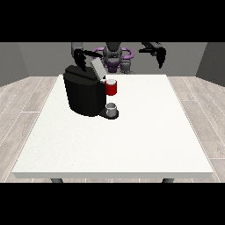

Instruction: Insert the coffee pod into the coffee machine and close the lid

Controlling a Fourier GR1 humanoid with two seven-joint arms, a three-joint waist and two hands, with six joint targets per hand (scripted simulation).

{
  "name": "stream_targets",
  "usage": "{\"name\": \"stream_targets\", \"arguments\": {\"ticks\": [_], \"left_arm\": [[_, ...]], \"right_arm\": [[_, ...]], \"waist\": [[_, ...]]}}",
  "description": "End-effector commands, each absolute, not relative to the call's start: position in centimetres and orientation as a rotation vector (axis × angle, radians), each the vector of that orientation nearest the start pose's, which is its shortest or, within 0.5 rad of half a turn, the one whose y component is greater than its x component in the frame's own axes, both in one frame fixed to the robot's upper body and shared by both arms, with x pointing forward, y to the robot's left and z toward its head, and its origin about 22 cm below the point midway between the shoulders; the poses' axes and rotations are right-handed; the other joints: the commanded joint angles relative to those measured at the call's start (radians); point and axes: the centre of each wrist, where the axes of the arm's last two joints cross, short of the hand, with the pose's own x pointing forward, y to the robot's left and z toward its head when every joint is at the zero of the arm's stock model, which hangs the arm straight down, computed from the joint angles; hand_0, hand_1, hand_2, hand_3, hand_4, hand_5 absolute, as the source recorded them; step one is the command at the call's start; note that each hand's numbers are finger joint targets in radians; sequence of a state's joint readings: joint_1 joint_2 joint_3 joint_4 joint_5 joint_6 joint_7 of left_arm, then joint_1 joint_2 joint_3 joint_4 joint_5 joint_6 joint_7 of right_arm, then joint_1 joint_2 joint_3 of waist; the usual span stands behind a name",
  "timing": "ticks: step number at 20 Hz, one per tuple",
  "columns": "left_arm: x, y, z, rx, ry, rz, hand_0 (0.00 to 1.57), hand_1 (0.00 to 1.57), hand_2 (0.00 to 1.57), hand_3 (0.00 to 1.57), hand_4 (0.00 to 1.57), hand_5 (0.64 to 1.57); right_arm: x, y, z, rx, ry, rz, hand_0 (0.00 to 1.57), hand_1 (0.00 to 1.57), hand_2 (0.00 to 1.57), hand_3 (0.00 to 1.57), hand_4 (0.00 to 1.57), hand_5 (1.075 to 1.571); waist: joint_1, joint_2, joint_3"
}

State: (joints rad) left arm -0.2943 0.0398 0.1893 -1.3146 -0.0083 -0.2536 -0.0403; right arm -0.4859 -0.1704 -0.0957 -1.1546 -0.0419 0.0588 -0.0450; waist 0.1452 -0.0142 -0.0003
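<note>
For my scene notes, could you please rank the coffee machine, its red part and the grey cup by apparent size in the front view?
1. coffee machine
2. red part
3. grey cup, only slightly smaller than the red part, so that order is unsure.

There is a single view, taken from a camera that stands across the desk (132, 145) from the robot (113, 55) and faces it head-on. It sits above desk height and looks down at a slant, so the whole white top shows, its near edge at 6 o'clock and its far edge towards 12 o'clock. The robot stands small at 12 o'clock, beyond the far edge. The camera is set well back: floor shows at 3 and 9 o'clock.
</note>
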Motion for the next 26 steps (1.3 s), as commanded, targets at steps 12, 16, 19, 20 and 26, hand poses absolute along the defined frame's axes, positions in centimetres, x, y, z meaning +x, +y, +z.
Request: {"name": "stream_targets", "arguments": {"ticks": [12,16,19,20,26], "left_arm": [[30.7,26.5,4.2,-0.127,-1.697,-0.150,0.00,0.00,0.00,0.00,0.12,1.571],[30.4,27.1,3.1,-0.057,-1.714,-0.146,0.00,0.00,0.00,0.00,0.00,1.571],[30.4,25.5,4.3,-0.088,-1.670,-0.173,0.00,0.00,0.00,0.00,0.00,1.571],[31.0,28.2,2.7,-0.057,-1.678,-0.101,0.00,0.00,0.00,0.00,0.00,1.571],[30.2,26.1,1.5,-0.052,-1.660,-0.113,0.00,0.00,0.00,0.00,0.00,1.571]], "right_arm": [[39.1,-23.6,7.4,-0.020,-1.692,0.243,0.00,0.00,0.00,0.00,0.00,1.571],[39.3,-22.0,7.4,0.006,-1.726,0.281,0.00,0.00,0.00,0.00,0.00,1.571],[39.1,-21.2,5.8,-0.005,-1.687,0.283,0.00,0.00,0.00,0.00,0.00,1.571],[39.3,-19.2,8.1,0.051,-1.725,0.306,0.00,0.00,0.00,0.00,0.00,1.571],[39.6,-17.5,8.3,0.032,-1.711,0.385,0.00,0.00,0.00,0.00,0.11,1.571]], "waist": [[0.006,0.071,0.0005],[-0.006,0.096,0.0004],[0.023,0.076,0.0007],[-0.048,0.078,0.0002],[-0.031,0.069,0.0002]]}}
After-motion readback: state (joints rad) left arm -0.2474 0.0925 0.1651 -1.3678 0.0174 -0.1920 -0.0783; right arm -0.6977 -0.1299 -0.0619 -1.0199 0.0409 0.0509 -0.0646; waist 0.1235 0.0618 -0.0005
